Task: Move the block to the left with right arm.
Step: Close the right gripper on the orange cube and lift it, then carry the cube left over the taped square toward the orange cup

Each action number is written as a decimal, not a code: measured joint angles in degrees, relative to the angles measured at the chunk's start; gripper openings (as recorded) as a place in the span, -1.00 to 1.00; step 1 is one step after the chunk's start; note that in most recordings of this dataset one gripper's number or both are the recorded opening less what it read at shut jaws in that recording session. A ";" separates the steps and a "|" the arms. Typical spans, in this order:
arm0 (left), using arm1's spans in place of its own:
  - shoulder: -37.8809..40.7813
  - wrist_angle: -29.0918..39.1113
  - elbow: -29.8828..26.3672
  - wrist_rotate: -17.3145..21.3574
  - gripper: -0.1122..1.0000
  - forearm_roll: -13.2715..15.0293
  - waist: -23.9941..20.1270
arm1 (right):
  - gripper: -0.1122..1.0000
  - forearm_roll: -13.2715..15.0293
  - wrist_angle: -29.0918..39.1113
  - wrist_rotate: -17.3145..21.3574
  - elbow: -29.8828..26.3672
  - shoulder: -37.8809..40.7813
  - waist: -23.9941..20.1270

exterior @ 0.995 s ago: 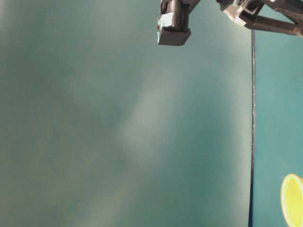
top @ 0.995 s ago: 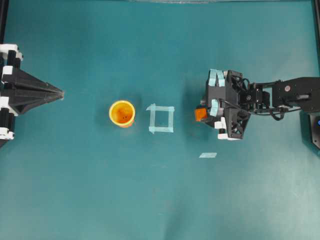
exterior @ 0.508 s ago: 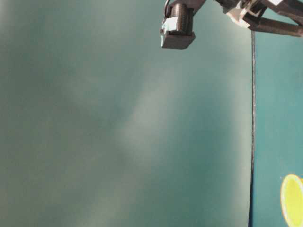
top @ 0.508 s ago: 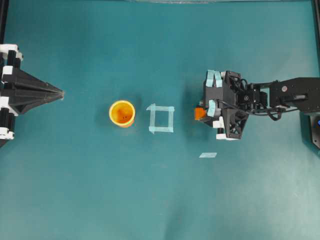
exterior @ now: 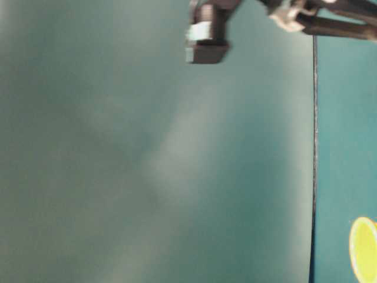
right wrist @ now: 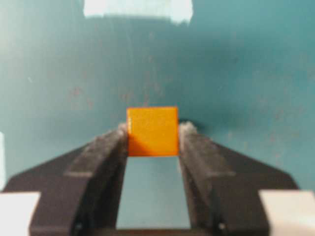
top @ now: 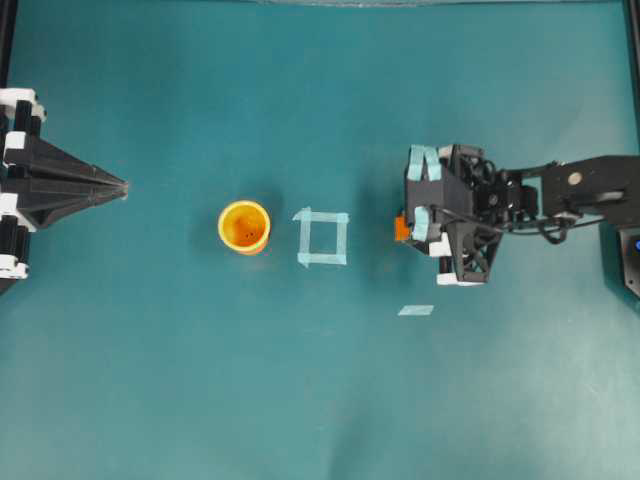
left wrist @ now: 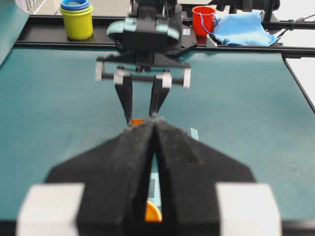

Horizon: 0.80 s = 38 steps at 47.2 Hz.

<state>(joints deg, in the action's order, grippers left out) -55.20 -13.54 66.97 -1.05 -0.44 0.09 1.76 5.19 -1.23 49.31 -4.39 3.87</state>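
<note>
With the small orange cube block point(right wrist: 152, 131) pinched between the foam-padded fingers point(right wrist: 106, 162) of the right claw point(right wrist: 152, 147), the grasp part looks done: in the right wrist view both pads touch the cube's sides, so the claw is clamped on it. Whether it is lifted off the teal desk point(top: 200, 380) or resting on it, I can't tell.

Position, overhead view: block point(top: 401, 228) sits at the tip of the right claw point(top: 412, 226) on the black right arm with light blue tape point(top: 560, 195), to the right of the light blue tape square outline point(top: 323, 238) and well apart from the round yellow-orange cup point(top: 244, 227) beyond it. A loose strip of light blue tape point(top: 416, 310) lies near, below the claw in that view.

Left claw point(top: 122, 188) is parked at the far left edge; in the left wrist view its black fingers point(left wrist: 133, 162) are pressed together, nothing held.

Judgement: the leftward carry is what's left. Block is right of the tape square, so little or none of the move is done. Remaining: translate left, set down, release. Target spot isn't marked beyond doubt; the square is a likely candidate.
</note>
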 measured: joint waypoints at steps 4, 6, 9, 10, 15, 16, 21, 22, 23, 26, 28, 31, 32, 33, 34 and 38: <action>0.00 0.00 0.00 0.00 -0.79 0.00 0.00 | -0.07 0.00 2.37 0.00 -0.97 -2.64 0.09; 0.09 0.00 0.09 0.00 -0.79 0.00 0.00 | -0.07 0.00 3.60 0.00 -1.41 -3.96 0.09; 0.09 0.09 0.00 0.09 -0.79 0.00 0.00 | -0.07 0.00 5.01 0.00 -1.85 -5.54 0.09; 0.09 0.09 0.00 0.09 -0.79 0.00 0.00 | -0.07 0.00 5.36 0.00 -1.93 -5.98 0.09; 0.09 0.09 0.00 0.00 -0.79 0.00 0.00 | -0.07 0.00 7.82 0.35 -2.55 -7.82 0.09; 0.09 0.09 0.00 0.00 -0.79 0.00 0.00 | -0.07 0.00 8.26 0.44 -2.64 -8.17 0.09; 0.09 0.00 0.00 0.09 -0.79 0.00 0.00 | -0.07 0.00 10.63 0.44 -3.43 -9.58 0.09; 0.09 0.09 0.00 0.00 -0.79 0.00 0.00 | -0.07 -0.09 11.16 0.44 -3.60 -9.84 0.09; 0.09 0.09 0.00 0.09 -0.79 0.00 0.00 | -0.07 0.00 11.60 0.44 -3.87 -10.11 0.09; 0.00 0.09 0.00 0.00 -0.79 0.00 0.00 | -0.07 -0.09 13.10 0.18 -4.57 -10.81 0.09; 0.09 0.18 0.00 0.00 -0.79 0.00 0.00 | -0.07 -0.09 14.06 0.09 -5.10 -11.43 0.09; 0.09 0.18 0.00 0.00 -0.79 0.00 0.00 | -0.06 0.00 15.29 -0.09 -5.80 -12.04 0.09; 0.09 0.18 0.00 0.00 -0.79 0.00 0.00 | -0.07 0.00 15.73 -0.09 -6.06 -12.13 0.09; 0.09 0.09 0.00 0.00 -0.79 0.00 0.00 | -0.07 0.00 16.08 -0.09 -6.33 -12.22 0.09; 0.09 0.09 0.00 0.00 -0.79 0.00 0.00 | -0.07 0.00 16.44 -0.09 -6.59 -12.30 0.18; 0.09 0.18 0.00 0.00 -0.79 0.00 0.00 | -0.06 0.00 17.31 -0.09 -7.65 -12.57 0.09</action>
<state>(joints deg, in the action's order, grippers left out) -55.11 -13.36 66.97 -1.05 -0.44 0.09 1.76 22.50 -1.32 41.66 -16.96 3.96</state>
